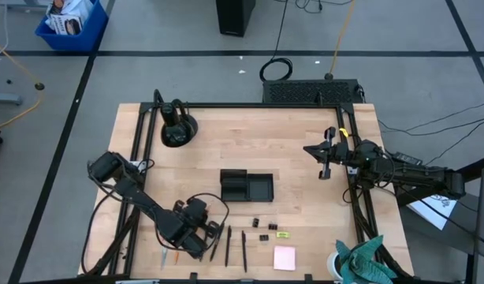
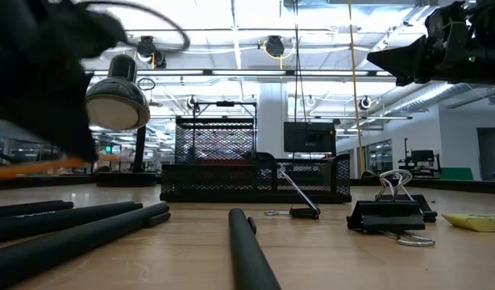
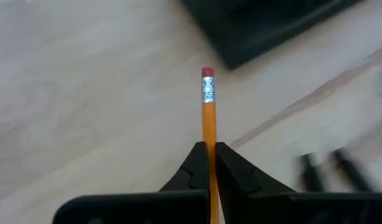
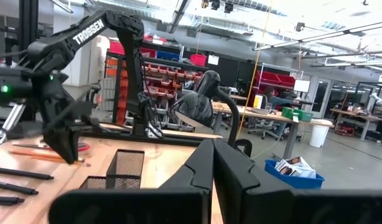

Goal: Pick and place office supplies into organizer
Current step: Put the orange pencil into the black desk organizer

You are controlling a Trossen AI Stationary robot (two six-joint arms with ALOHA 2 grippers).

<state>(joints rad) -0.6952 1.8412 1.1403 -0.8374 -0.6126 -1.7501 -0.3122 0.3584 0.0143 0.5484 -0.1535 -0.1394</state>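
Note:
My left gripper (image 3: 211, 149) is at the table's near left (image 1: 201, 241), shut on an orange pencil (image 3: 208, 115) whose red eraser end sticks out past the fingertips. The black organizer (image 1: 246, 187) stands mid-table, beyond the pencil's eraser end (image 3: 259, 25). Three black pens (image 1: 228, 246) lie on the table right of my left gripper. Beyond them are small black clips (image 1: 263, 229), a yellow-green piece (image 1: 282, 233) and a pink notepad (image 1: 284, 257). Another orange pencil (image 1: 176, 256) lies by the near edge. My right gripper (image 1: 324, 164) waits shut at the far right, raised above the table. My left gripper pinches the pencil's shaft (image 3: 209, 142) between its two fingers, some way back from the metal band and eraser (image 3: 207, 73). The pencil runs along the fingers and pokes out forward past their tips. The low view shows it as an orange streak (image 2: 30, 167) above the tabletop.
A black domed lamp (image 1: 177, 130) stands at the far left. A teal cloth (image 1: 364, 260) sits at the near right corner. Bare wood lies between the organizer and the pens. A large binder clip (image 2: 390, 211) shows close in the low view.

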